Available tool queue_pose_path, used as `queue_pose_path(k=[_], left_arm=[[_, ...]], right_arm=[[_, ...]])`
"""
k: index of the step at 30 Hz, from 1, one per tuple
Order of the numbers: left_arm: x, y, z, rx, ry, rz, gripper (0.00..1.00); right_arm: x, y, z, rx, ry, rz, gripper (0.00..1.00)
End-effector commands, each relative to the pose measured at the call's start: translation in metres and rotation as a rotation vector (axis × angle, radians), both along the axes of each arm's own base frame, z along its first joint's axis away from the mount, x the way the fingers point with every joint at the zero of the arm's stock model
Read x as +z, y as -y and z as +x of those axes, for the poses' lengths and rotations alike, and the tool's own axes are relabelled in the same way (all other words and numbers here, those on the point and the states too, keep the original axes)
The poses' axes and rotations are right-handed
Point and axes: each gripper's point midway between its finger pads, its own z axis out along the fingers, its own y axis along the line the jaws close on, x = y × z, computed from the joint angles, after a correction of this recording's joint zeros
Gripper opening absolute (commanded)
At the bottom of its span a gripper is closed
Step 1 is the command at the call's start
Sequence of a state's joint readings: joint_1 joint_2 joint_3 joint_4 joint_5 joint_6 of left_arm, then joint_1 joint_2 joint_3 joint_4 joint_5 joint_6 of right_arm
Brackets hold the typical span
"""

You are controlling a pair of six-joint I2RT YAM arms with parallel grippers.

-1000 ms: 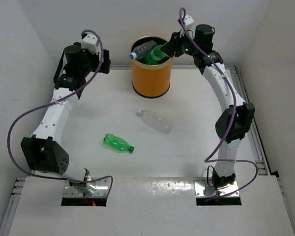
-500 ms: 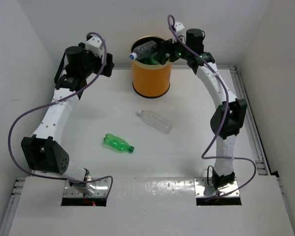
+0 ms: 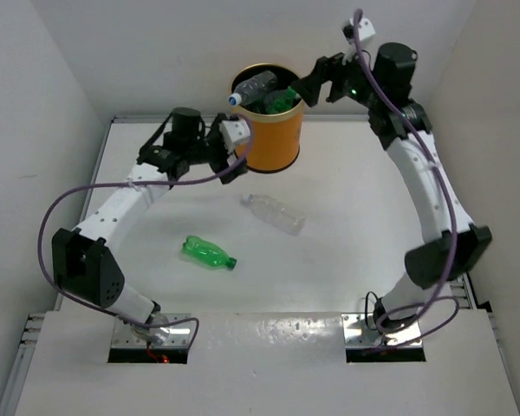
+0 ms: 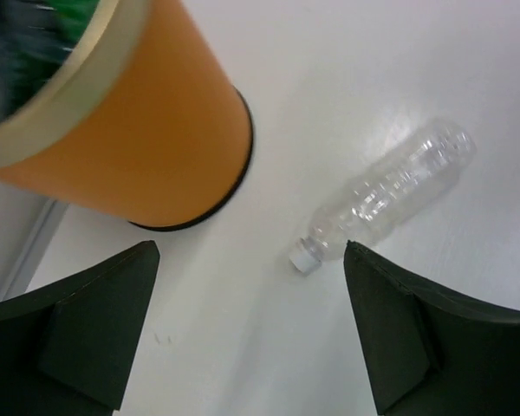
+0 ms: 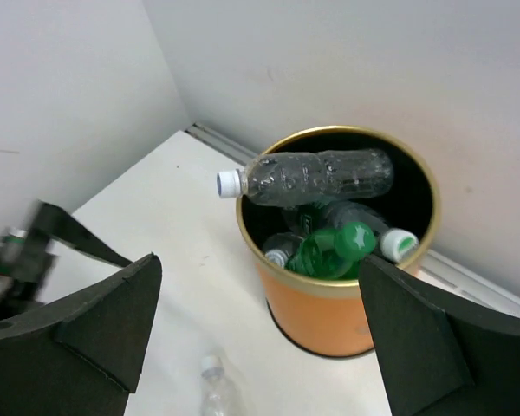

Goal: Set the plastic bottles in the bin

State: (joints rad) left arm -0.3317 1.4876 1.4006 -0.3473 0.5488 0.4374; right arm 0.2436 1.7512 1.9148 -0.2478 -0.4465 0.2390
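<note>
A cylindrical orange bin with a gold rim point(image 3: 269, 146) stands at the far side of the white table point(image 3: 347, 260). A clear plastic bottle with a white cap point(image 5: 316, 178) lies across the bin's mouth, its cap end poking out past the rim on the left. Below it inside the bin sits a green plastic bottle with a green cap point(image 5: 325, 251), among other clear bottles whose caps show near the rim.

Two bottles are outside the bin. A clear, label-free bottle point(image 3: 273, 213) lies on its side on the table just in front of the bin. A second green bottle point(image 3: 210, 252) lies on its side further towards the near edge and to the left of the bin.

The left gripper point(image 4: 250, 260) hangs high above the table just beside the bin's left front, with its jaws spread wide and holding nothing. The right gripper point(image 5: 258, 264) is raised above and to the right of the bin's mouth, its jaws also wide apart and empty.
</note>
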Motion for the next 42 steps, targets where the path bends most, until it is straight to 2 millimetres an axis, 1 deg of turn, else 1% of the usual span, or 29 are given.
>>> queue_pose_path(k=[1, 2, 3, 4, 5, 6, 7, 8, 10, 11, 12, 13, 14, 15, 16, 17, 18, 19, 20, 21, 23, 27, 28, 31, 34, 35, 37, 40, 42], left_arm=[[-0.064, 0.023, -0.026, -0.199, -0.025, 0.19, 0.94], [-0.076, 0.027, -0.029, -0.242, -0.016, 0.23, 0.94], [-0.094, 0.038, -0.031, -0.28, -0.038, 0.253, 0.94], [-0.103, 0.043, -0.032, -0.316, -0.034, 0.27, 0.94], [-0.114, 0.057, -0.032, -0.354, -0.042, 0.284, 0.94], [-0.117, 0.065, -0.032, -0.383, -0.036, 0.288, 0.94], [-0.121, 0.072, -0.033, -0.417, -0.021, 0.307, 0.94], [-0.122, 0.081, -0.034, -0.452, -0.007, 0.307, 0.94], [-0.126, 0.106, -0.038, -0.526, 0.033, 0.327, 0.95], [-0.128, 0.115, -0.039, -0.571, 0.078, 0.347, 0.95], [-0.132, 0.127, -0.047, -0.61, 0.099, 0.376, 0.96], [-0.13, 0.136, -0.047, -0.637, 0.132, 0.393, 0.96], [-0.148, 0.14, -0.05, -0.682, 0.129, 0.448, 0.98], [-0.153, 0.146, -0.052, -0.706, 0.13, 0.47, 0.98], [-0.15, 0.159, -0.055, -0.731, 0.155, 0.484, 0.98], [-0.157, 0.163, -0.056, -0.741, 0.153, 0.51, 0.98], [-0.175, 0.163, -0.051, -0.731, 0.137, 0.574, 0.98], [-0.176, 0.174, -0.053, -0.736, 0.153, 0.602, 0.98], [-0.186, 0.172, -0.055, -0.751, 0.143, 0.652, 0.98], [-0.199, 0.17, -0.05, -0.754, 0.16, 0.72, 0.98], [-0.211, 0.167, -0.058, -0.791, 0.163, 0.786, 0.99], [-0.223, 0.156, -0.062, -0.815, 0.125, 0.842, 0.99], [-0.226, 0.159, -0.063, -0.826, 0.13, 0.859, 0.99], [-0.233, 0.155, -0.057, -0.809, 0.126, 0.896, 0.99], [-0.239, 0.159, -0.058, -0.816, 0.123, 0.907, 0.99], [-0.235, 0.165, -0.06, -0.813, 0.13, 0.899, 0.99], [-0.243, 0.169, -0.062, -0.815, 0.119, 0.909, 0.99], [-0.242, 0.181, -0.072, -0.836, 0.138, 0.94, 0.99], [-0.251, 0.186, -0.078, -0.855, 0.131, 0.972, 0.99]], right_arm=[[-0.017, 0.026, -0.023, -0.033, -0.02, -0.047, 0.93], [-0.012, 0.039, -0.038, -0.049, -0.017, -0.068, 0.93], [-0.017, 0.042, -0.043, -0.055, -0.034, -0.073, 0.93], [-0.039, 0.058, -0.057, -0.075, -0.09, -0.108, 0.93], [-0.046, 0.062, -0.061, -0.081, -0.105, -0.119, 0.91], [-0.066, 0.065, -0.067, -0.086, -0.152, -0.133, 0.91], [-0.074, 0.08, -0.079, -0.12, -0.171, -0.156, 0.91], [-0.091, 0.085, -0.083, -0.13, -0.213, -0.168, 0.91], [-0.103, 0.102, -0.098, -0.173, -0.245, -0.187, 0.91], [-0.117, 0.105, -0.104, -0.178, -0.28, -0.198, 0.91], [-0.118, 0.112, -0.109, -0.202, -0.284, -0.203, 0.91], [-0.13, 0.12, -0.115, -0.225, -0.309, -0.21, 0.91], [-0.13, 0.126, -0.12, -0.243, -0.319, -0.21, 0.91], [-0.132, 0.13, -0.123, -0.256, -0.326, -0.212, 0.91], [-0.137, 0.136, -0.125, -0.275, -0.342, -0.214, 0.91], [-0.135, 0.142, -0.131, -0.297, -0.346, -0.214, 0.91], [-0.134, 0.146, -0.133, -0.309, -0.346, -0.214, 0.91], [-0.137, 0.148, -0.137, -0.318, -0.359, -0.213, 0.91], [-0.132, 0.149, -0.144, -0.326, -0.345, -0.212, 0.91], [-0.134, 0.161, -0.144, -0.364, -0.349, -0.21, 0.91], [-0.133, 0.169, -0.153, -0.389, -0.349, -0.216, 0.91], [-0.132, 0.18, -0.164, -0.426, -0.359, -0.219, 0.91], [-0.133, 0.181, -0.166, -0.43, -0.363, -0.221, 0.91], [-0.134, 0.184, -0.171, -0.438, -0.365, -0.223, 0.91], [-0.13, 0.185, -0.176, -0.441, -0.351, -0.225, 0.91], [-0.129, 0.185, -0.178, -0.441, -0.347, -0.226, 0.91], [-0.131, 0.186, -0.18, -0.441, -0.348, -0.233, 0.91], [-0.13, 0.185, -0.184, -0.431, -0.341, -0.245, 0.91], [-0.129, 0.185, -0.187, -0.427, -0.337, -0.254, 0.91]])
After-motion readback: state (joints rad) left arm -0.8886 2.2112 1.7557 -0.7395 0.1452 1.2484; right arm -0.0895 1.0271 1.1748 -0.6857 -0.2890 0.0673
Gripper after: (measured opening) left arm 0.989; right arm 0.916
